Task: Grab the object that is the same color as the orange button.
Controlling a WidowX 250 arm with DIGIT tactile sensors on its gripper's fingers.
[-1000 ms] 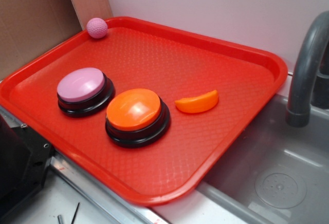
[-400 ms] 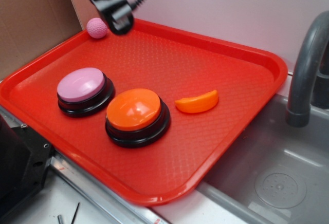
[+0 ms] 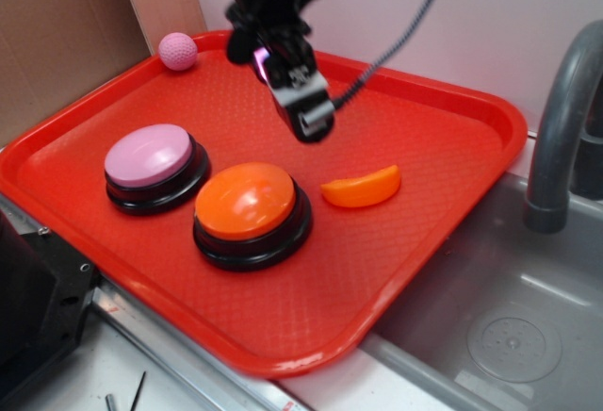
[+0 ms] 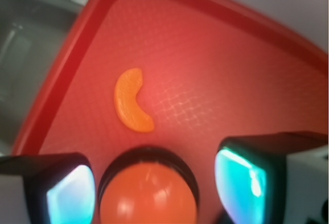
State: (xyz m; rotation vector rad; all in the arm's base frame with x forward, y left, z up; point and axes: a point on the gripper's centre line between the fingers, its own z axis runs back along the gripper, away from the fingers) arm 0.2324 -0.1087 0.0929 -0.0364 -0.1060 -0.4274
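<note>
I have the gripper (image 3: 303,109) wide open and empty, hovering above the large domed orange button (image 3: 250,202). The small glossy orange plastic crescent (image 3: 361,188) lies flat on the red textured plastic tray (image 3: 443,138), just beside that button on its sink side. Looks light, rigid, slippery; I'd pinch across its narrow middle.

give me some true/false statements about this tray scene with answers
1. The orange crescent lies on the red tray beside the orange button. True.
2. The gripper is shut on the crescent. False: it hangs open above the tray, holding nothing.
3. The pink ball sits between the two buttons. False: it rests at the tray's far corner.
4. The lilac-pink button stands on a black base. True.
5. The tray lies inside the sink. False: it sits beside it.
</note>
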